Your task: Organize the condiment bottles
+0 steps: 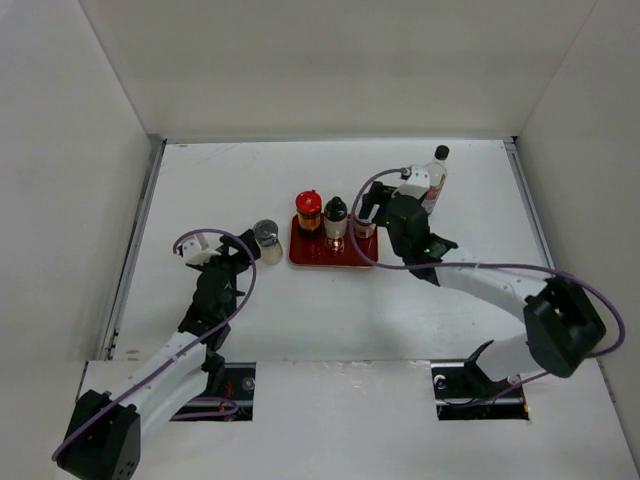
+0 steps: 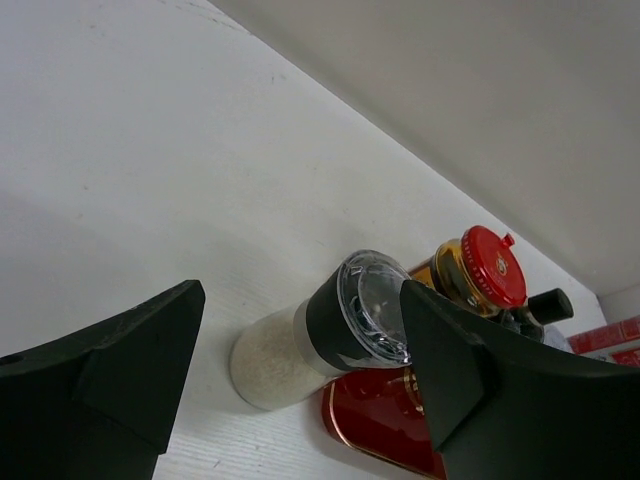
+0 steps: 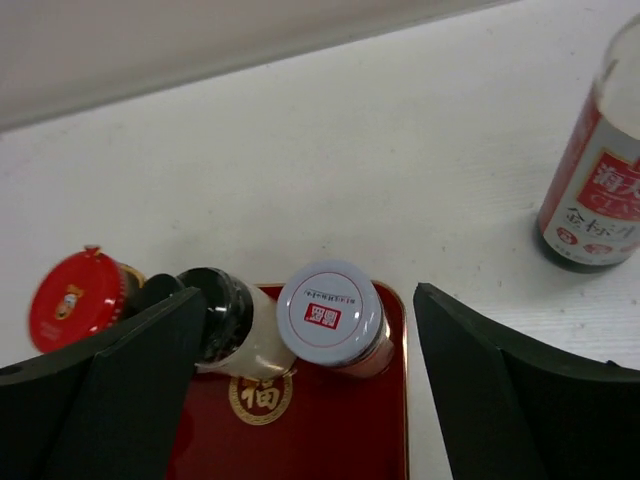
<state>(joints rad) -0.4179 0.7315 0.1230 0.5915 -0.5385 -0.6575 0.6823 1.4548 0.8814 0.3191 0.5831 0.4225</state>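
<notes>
Top external: grey-lidded shaker [image 1: 266, 240] just left of flat red tray [image 1: 303, 256], tall clear black-capped bottle [image 1: 435, 174] far right. Right wrist and top external show pale-lidded jar [image 3: 332, 312] on tray. Wide, empty: left end effector [image 2: 300, 292], right end effector [image 3: 309, 293].

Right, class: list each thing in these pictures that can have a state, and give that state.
left tool: open, beside the shaker
right tool: open, either side of the white-lidded jar
shaker: upright on the table, lid on
red-capped jar: upright on the tray, closed
small dark bottle: upright on the tray, capped
white-lidded jar: upright on the tray, closed
tall bottle: upright on the table, capped
</notes>
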